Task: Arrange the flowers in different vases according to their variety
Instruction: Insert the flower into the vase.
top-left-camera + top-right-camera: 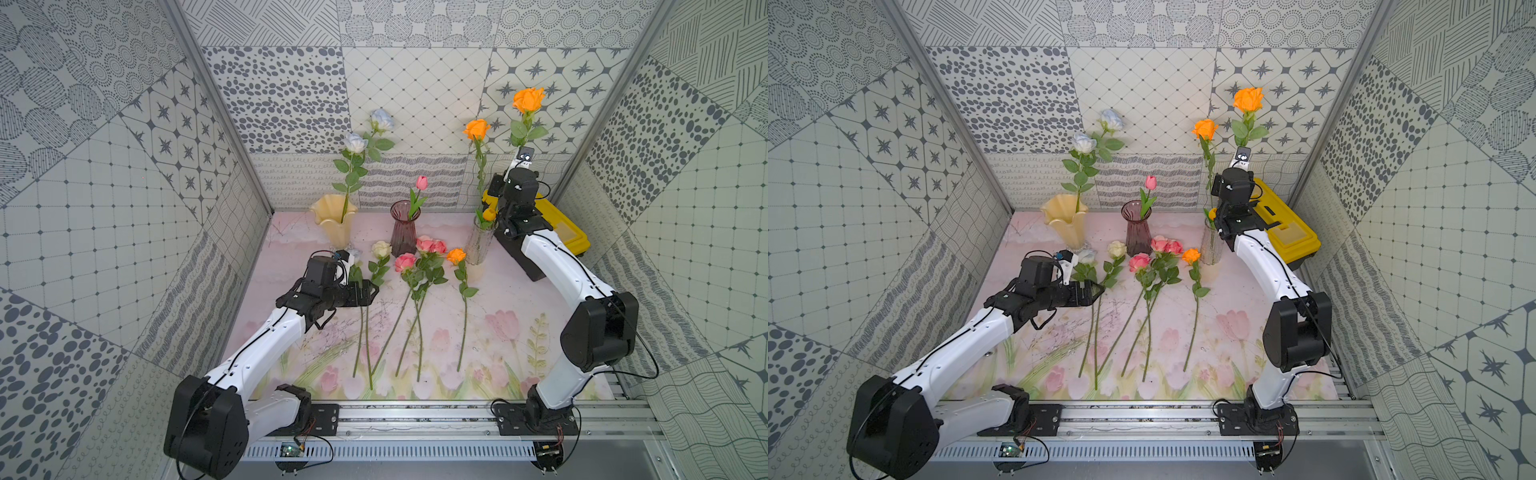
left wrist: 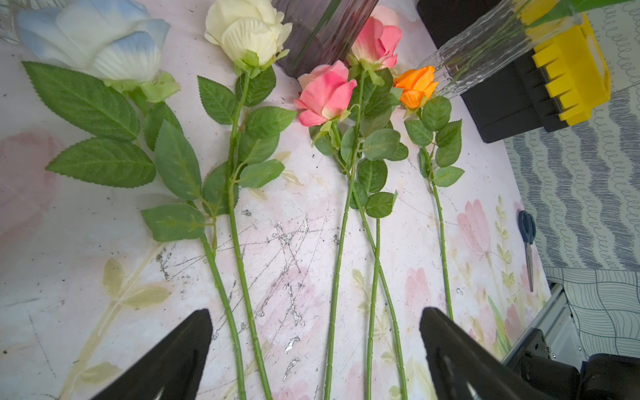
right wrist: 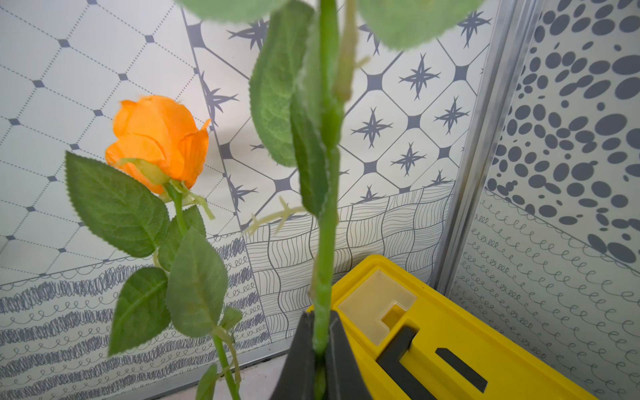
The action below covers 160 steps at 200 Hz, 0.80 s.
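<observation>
Several flowers lie side by side on the mat: a pale-blue rose (image 2: pixel 100 38), a cream rose (image 2: pixel 247 29), pink roses (image 2: pixel 325 93) and an orange rose (image 2: pixel 415 86). My left gripper (image 2: pixel 316 310) hovers open above their stems, holding nothing. My right gripper (image 3: pixel 320 317) is shut on the stem of an upright orange rose (image 1: pixel 528 99), raised beside the clear vase (image 1: pixel 480 243), which holds another orange rose (image 1: pixel 477 129). The cream-yellow vase (image 1: pixel 334 216) holds two pale-blue roses (image 1: pixel 355 143). The purple vase (image 1: pixel 404 230) holds a pink bud (image 1: pixel 422 182).
A yellow-and-black toolbox (image 1: pixel 557 232) stands at the back right, just behind the clear vase and under my right arm. Scissors (image 2: pixel 527 235) lie by the right wall. Patterned walls close in three sides, and a metal rail (image 1: pixel 415 415) runs along the front.
</observation>
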Motion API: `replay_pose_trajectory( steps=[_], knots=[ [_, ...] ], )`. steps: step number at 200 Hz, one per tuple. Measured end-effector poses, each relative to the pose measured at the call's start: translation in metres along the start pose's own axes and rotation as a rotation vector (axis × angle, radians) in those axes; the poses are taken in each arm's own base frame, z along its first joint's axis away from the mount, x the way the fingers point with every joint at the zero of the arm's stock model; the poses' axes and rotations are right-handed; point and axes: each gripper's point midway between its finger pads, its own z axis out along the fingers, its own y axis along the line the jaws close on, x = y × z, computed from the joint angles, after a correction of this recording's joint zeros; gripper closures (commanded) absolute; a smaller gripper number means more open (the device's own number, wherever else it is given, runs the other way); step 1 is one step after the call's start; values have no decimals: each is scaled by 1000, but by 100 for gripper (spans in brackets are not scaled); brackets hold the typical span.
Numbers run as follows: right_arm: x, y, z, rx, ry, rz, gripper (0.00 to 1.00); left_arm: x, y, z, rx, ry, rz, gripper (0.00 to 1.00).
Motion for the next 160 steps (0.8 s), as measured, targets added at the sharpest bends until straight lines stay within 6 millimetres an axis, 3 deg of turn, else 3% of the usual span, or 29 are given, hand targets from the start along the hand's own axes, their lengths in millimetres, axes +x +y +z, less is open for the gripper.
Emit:
replay_pose_trajectory(
  steps=[12,34,42,57,92,160],
  knots=[
    [8,3,0,-7,12,-7,100,0,0,0,0,0,0,1],
    [25,8,-2,-23,43,-27,51,0,0,0,0,0,0,1],
    [30,11,-3,-28,53,-38,40,0,0,0,0,0,0,1],
    [40,14,-5,-38,70,-62,31,0,0,0,0,0,0,1],
    [56,13,-19,-52,107,-82,26,1,-2,0,4,2,4,1],
    [25,-5,-62,-66,65,-39,22,2,-7,0,13,4,14,1]
  ],
)
